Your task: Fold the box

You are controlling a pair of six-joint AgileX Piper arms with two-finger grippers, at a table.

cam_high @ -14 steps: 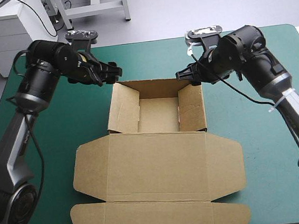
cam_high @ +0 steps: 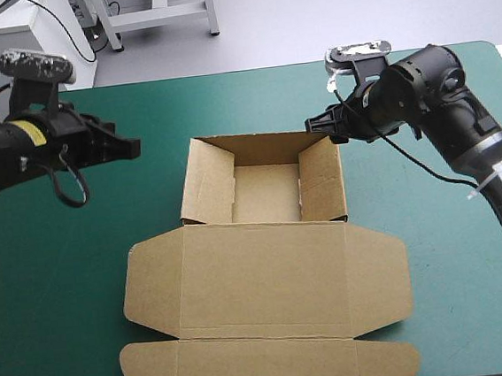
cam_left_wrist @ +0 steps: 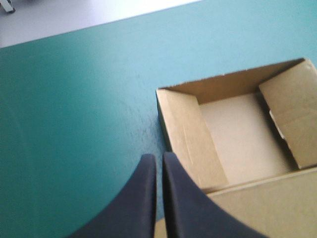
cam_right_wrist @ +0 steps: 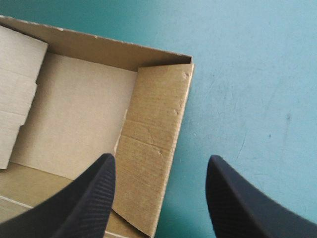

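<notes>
Box [cam_high: 259, 276] walls up; right end effector [cam_high: 314, 127] spread at far-rt corner.

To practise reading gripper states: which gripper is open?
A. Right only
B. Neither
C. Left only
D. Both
A: the right gripper has its fingers wide apart by a wall of the box, while the left gripper is shut over the table.
</notes>
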